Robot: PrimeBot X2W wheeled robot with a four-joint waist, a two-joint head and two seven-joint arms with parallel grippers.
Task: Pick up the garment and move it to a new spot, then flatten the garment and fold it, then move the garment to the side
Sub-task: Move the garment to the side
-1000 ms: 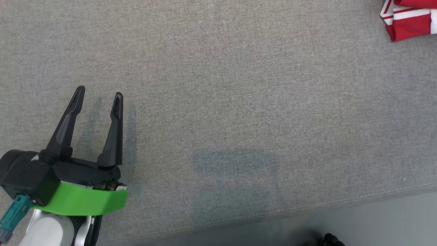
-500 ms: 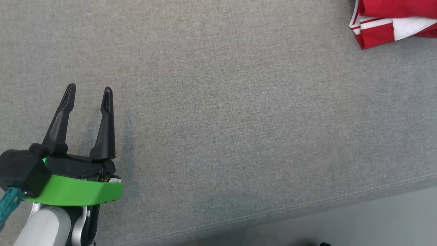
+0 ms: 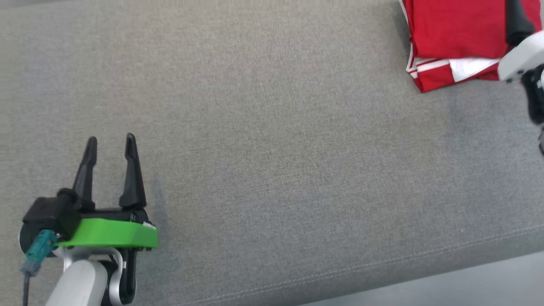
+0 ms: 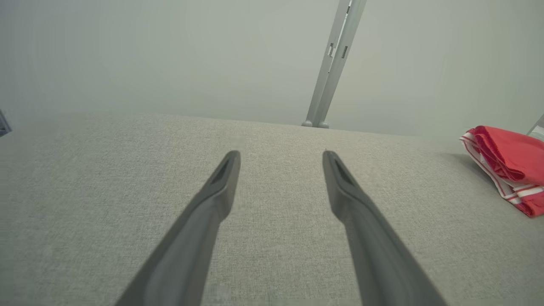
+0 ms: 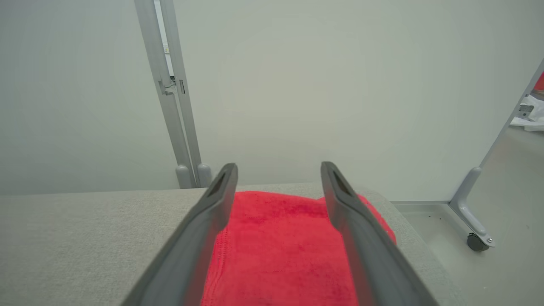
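Note:
The garment (image 3: 450, 38) is red with white stripes and lies folded at the far right of the grey cushioned surface (image 3: 272, 127). My right gripper (image 5: 278, 166) hovers open well above the garment (image 5: 276, 238), with the red cloth showing between and below its two fingers, and I see no grip on it. In the head view one dark right finger (image 3: 516, 19) and the pale right forearm (image 3: 518, 59) overlap the garment's right side. My left gripper (image 3: 110, 139) is open and empty over bare surface at the lower left. In the left wrist view that gripper (image 4: 280, 155) points across the surface, with the garment (image 4: 505, 165) far to its right.
The surface's stitched front edge (image 3: 382, 263) runs along the bottom of the head view, with floor (image 3: 488, 289) beyond it. A pale wall panel with a metal post (image 5: 170, 97) stands behind the surface. A frame foot on a caster (image 5: 476, 240) stands on the floor past the right end.
The head camera has turned, so more of the garment now shows and the right forearm has come in at the right edge. Both grippers stay open.

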